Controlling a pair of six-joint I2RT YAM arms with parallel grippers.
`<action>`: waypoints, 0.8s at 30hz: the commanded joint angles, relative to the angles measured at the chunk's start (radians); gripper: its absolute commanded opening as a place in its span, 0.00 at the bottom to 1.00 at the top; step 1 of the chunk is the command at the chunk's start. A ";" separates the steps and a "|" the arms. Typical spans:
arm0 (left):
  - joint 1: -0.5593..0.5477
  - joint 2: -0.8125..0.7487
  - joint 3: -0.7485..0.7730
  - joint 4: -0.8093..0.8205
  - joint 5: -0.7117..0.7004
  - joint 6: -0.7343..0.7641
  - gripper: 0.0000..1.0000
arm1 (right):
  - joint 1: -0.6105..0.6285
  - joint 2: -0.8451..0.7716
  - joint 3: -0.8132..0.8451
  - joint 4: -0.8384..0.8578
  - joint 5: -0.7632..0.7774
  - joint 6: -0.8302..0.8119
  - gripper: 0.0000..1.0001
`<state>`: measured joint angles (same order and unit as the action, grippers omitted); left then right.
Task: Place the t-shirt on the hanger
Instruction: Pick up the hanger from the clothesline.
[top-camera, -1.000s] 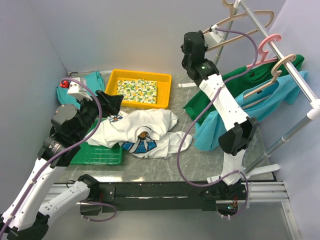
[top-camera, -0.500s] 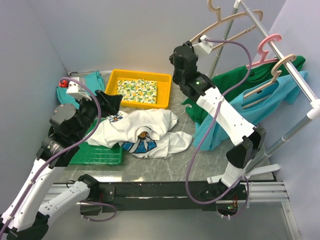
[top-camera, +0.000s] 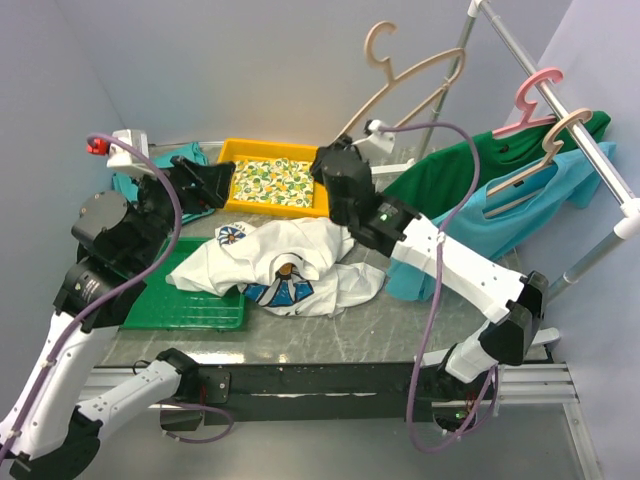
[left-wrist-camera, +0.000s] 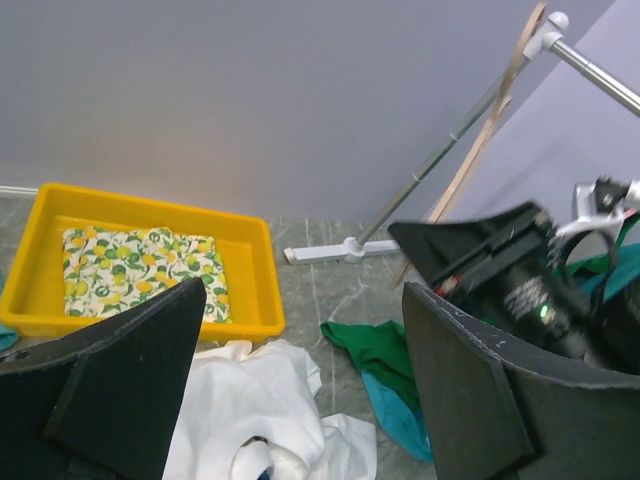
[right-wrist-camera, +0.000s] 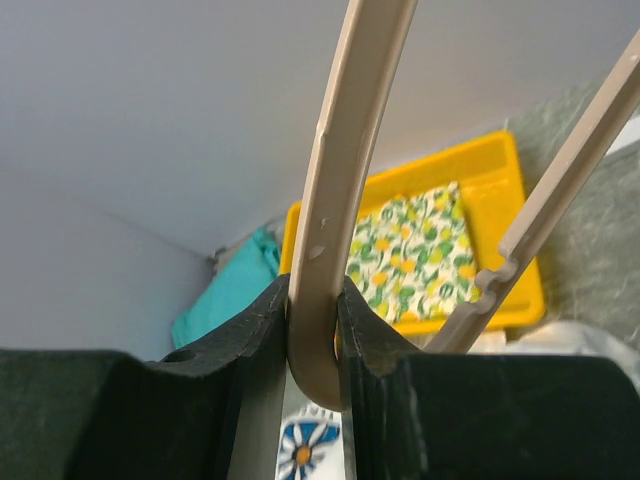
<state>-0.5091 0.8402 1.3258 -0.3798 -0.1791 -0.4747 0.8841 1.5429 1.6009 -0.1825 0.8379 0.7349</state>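
The white t-shirt (top-camera: 290, 262) lies crumpled on the table, a daisy print showing at its left and front; the left wrist view shows it as the t-shirt (left-wrist-camera: 240, 410) below the fingers. My right gripper (top-camera: 352, 135) holds the beige hanger (top-camera: 410, 85) up in the air behind the shirt, hook on top. In the right wrist view the gripper (right-wrist-camera: 315, 310) is shut on the hanger (right-wrist-camera: 335, 190) at one bent corner. My left gripper (top-camera: 213, 180) hovers open left of the shirt, nothing between its fingers (left-wrist-camera: 480, 390).
A yellow tray (top-camera: 228, 160) with a lemon-print cloth sits at the back. A green tray (top-camera: 190, 300) lies at the front left under the shirt's edge. At the right, a rack rail (top-camera: 575, 125) carries a pink hanger (top-camera: 535, 90), a green shirt (top-camera: 450, 175) and a light blue shirt (top-camera: 530, 210).
My right arm has swung left from the rack, carrying the beige hanger over the back of the table. My left arm has lifted up and back, away from the shirt.
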 joint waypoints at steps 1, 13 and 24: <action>0.006 0.046 0.082 0.012 0.003 -0.002 0.86 | 0.085 -0.073 -0.085 0.095 0.023 -0.025 0.14; 0.007 0.082 -0.043 0.028 0.171 -0.077 0.82 | 0.302 -0.095 -0.423 0.525 -0.240 -0.402 0.13; 0.006 0.140 -0.232 0.254 0.121 -0.131 0.76 | 0.355 -0.041 -0.397 0.543 -0.218 -0.425 0.11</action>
<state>-0.5072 0.9886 1.1225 -0.2932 -0.0315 -0.5816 1.2118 1.4837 1.1690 0.2813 0.6029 0.3408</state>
